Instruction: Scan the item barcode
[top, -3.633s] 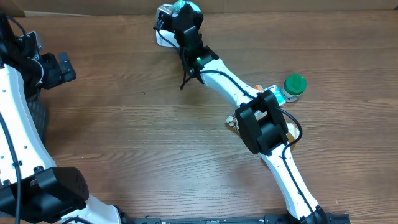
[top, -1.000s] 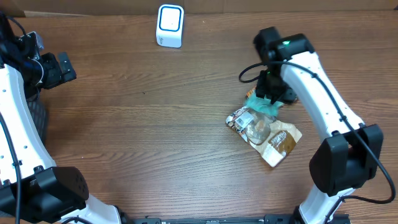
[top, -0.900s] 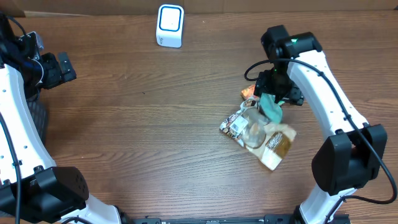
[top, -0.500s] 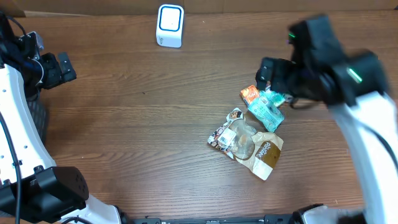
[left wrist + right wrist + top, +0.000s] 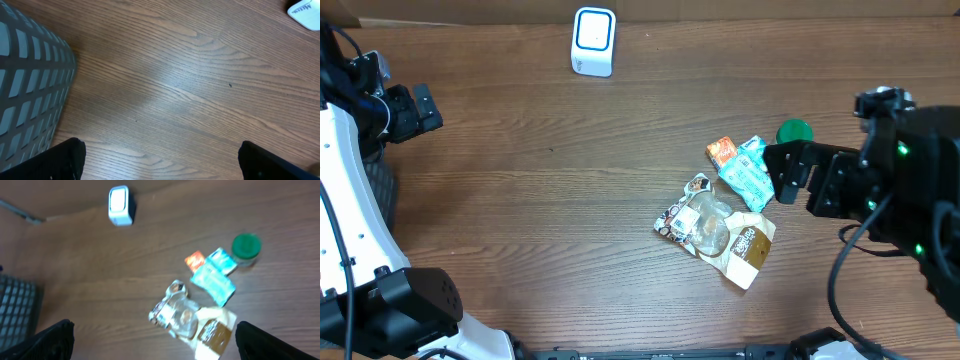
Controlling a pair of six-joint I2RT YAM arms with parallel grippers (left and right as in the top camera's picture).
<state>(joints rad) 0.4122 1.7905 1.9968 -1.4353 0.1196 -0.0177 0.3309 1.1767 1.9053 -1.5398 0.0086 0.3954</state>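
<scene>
Teal packet, green lid, white scanner

Teal pouch, flat (scanner well apart)

- Brown wooden table, grain running lengthwise, fills every view.
- Tan cardboard panel lines its far edge.
- Soft pale sheen lies on the wood.

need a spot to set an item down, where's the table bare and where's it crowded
Bare wood spans the middle, between the white scanner, the grey basket and the snack bag. Crowded at right: orange packet, teal packet, green-lidded jar and that bag bunch together.
</scene>
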